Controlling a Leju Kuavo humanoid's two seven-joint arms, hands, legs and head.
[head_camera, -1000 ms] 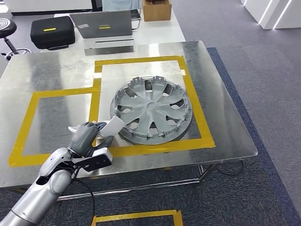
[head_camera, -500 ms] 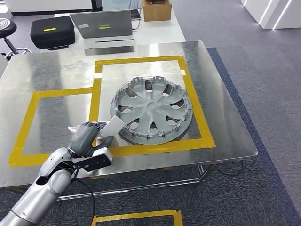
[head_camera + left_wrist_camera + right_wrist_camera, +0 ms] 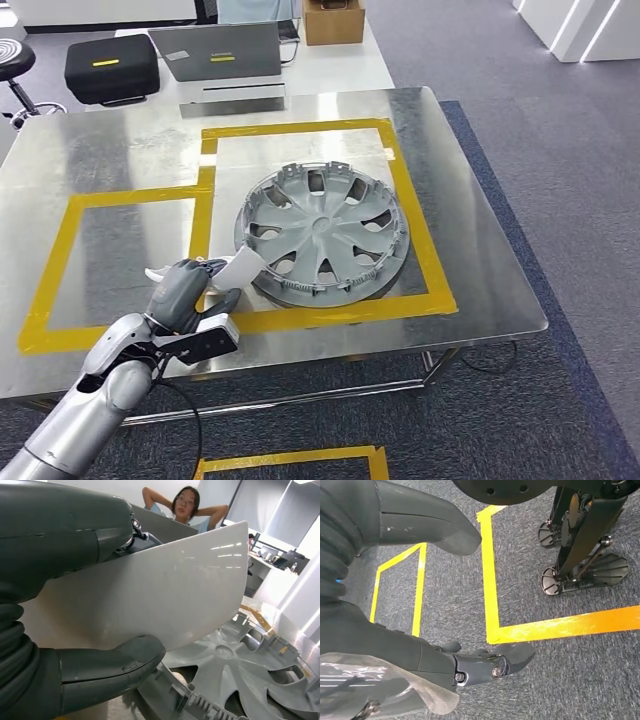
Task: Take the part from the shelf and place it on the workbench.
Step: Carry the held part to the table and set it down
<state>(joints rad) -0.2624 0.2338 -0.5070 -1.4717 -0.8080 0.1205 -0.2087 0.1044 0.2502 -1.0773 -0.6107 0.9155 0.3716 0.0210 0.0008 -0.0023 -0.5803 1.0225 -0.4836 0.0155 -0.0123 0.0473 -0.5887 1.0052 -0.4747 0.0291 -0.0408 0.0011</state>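
Note:
A curved white plastic part [image 3: 243, 268] is gripped by my left hand [image 3: 180, 292] just above the steel workbench [image 3: 468, 250], near its front edge. In the left wrist view the part [image 3: 162, 600] is clamped between the thumb and the fingers [image 3: 68, 535]. Its free end reaches over the rim of a grey wheel cover [image 3: 323, 232] lying flat inside the right yellow-taped square; that cover [image 3: 241, 670] sits close under the part. My right hand [image 3: 395, 650] hangs over the carpet with its fingers apart and nothing in them.
A second yellow-taped square [image 3: 113, 255] marks the bench's left half. Behind the bench lie a black case [image 3: 112, 66], a grey laptop-like case [image 3: 219, 50] and a cardboard box [image 3: 332, 20]. A person [image 3: 185, 507] sits beyond the bench. Yellow tape [image 3: 491, 580] lines the carpet.

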